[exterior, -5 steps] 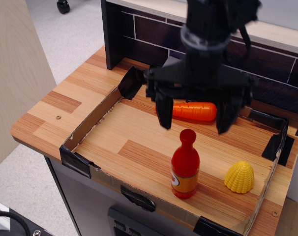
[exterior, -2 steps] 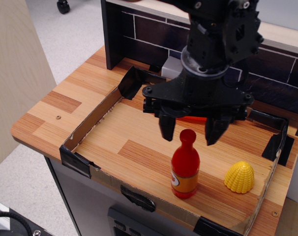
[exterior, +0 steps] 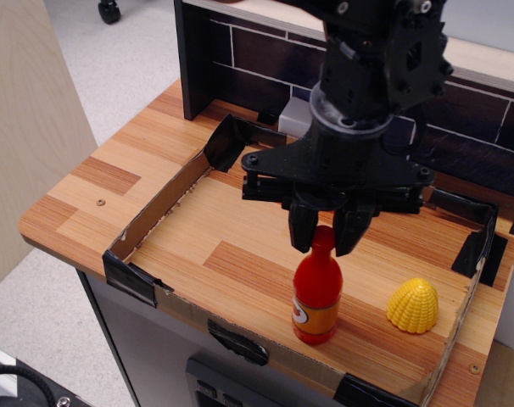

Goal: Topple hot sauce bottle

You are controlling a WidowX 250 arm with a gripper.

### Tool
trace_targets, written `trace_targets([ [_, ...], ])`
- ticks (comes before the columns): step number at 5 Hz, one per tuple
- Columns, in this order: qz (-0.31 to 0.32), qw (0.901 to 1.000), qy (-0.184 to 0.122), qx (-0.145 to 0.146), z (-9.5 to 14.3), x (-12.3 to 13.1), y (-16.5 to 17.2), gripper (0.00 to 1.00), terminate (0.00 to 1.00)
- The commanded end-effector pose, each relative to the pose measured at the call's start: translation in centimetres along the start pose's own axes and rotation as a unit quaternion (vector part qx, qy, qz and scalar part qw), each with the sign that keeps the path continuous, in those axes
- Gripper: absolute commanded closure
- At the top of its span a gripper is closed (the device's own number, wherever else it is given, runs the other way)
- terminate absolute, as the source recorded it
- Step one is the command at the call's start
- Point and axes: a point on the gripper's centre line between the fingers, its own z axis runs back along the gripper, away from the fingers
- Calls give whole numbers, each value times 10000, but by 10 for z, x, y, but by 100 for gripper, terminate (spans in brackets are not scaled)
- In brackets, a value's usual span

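The hot sauce bottle [exterior: 316, 292] is a glossy red bottle with an orange-yellow label. It stands near the front of the wooden tray, leaning slightly. My black gripper [exterior: 326, 236] hangs right above it, with the two fingers closed in on either side of the red cap and neck. The left finger [exterior: 303, 231] and the right finger touch the bottle's top. The gripper body hides the tray area behind the bottle.
A yellow toy corn [exterior: 412, 305] lies to the right of the bottle. A low cardboard wall [exterior: 159, 208] taped with black tape rims the wooden tray. A dark brick-pattern backboard [exterior: 240, 64] stands behind. The table's front edge is close to the bottle.
The gripper came down and forward over the bottle and its fingers closed from wide open onto the cap. The bottle shifted slightly left. The orange carrot behind is now hidden.
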Motion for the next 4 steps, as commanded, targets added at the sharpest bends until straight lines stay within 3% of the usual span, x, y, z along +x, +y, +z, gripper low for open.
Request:
trace_targets([
  [1, 1207, 9883, 883, -308, 14, 29, 7, 100, 0],
  [2, 1937, 9688, 1530, -220, 4, 36, 13, 100, 0],
  [3, 2503, 9484, 1945, 5, -15, 39, 15, 100, 0],
  [4, 2919, 9341, 2032, 298, -30, 43, 19, 100, 0],
])
